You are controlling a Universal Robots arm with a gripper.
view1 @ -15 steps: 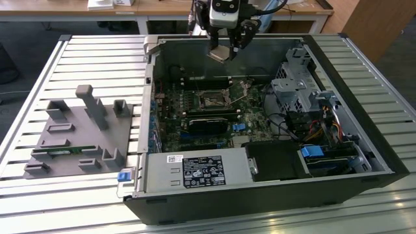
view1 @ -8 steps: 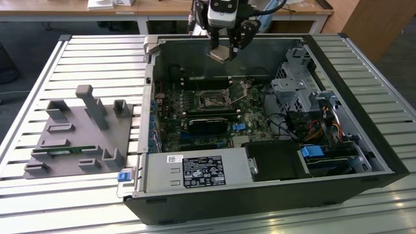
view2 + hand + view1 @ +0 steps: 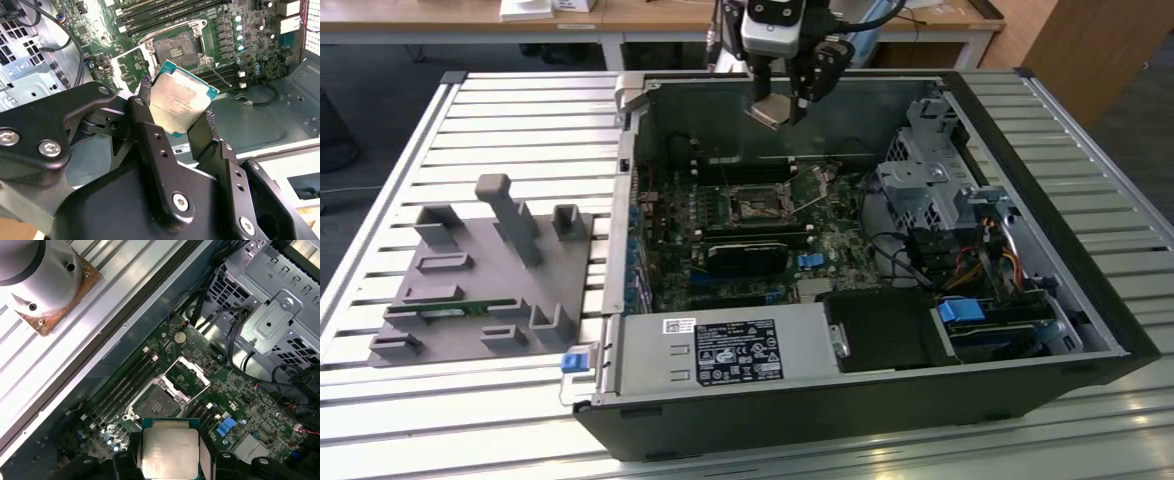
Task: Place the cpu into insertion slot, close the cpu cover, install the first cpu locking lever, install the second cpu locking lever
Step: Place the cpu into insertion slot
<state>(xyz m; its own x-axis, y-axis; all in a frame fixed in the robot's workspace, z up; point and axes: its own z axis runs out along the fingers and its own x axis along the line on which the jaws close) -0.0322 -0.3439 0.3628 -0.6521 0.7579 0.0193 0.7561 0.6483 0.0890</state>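
surface: slatted metal table (image 3: 520, 110) | on it: open computer case (image 3: 854, 420) | grey fixture tray (image 3: 480, 290)

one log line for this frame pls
state: cpu held | gripper: shut on cpu, over the open case | insertion slot: empty | cpu cover: raised

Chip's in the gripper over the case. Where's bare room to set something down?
The gripper holds the chip. Bare table slats lie beyond and in front of the grey fixture. Crowded: the board around the socket, and the cabled drive cage on the exterior view's right.
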